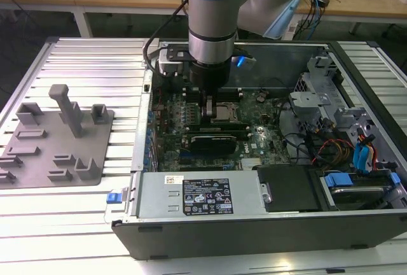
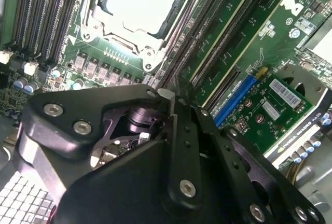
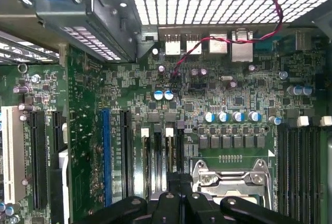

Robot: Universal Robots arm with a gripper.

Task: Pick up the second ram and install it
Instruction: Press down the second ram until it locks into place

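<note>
Green circuit board fills the open computer case [image 1: 356, 84] at the exterior view's centre, where the gripper [image 1: 208, 111] reaches down onto the memory slots [image 3: 162, 162] beside the processor socket [image 1: 227, 112], fingers closed seemingly on the second ram [image 3: 169, 154], pressing it into its slot.

Gripper [image 1: 208, 111] fingertips hidden behind its own black body in both wrist views, whatever lies between them unseen, processor socket [image 3: 233, 182] cut off by the first wrist view's edge, arm cropped at the exterior view's far edge, grey tray [image 1: 38, 160] clipped at the exterior view's left
</note>
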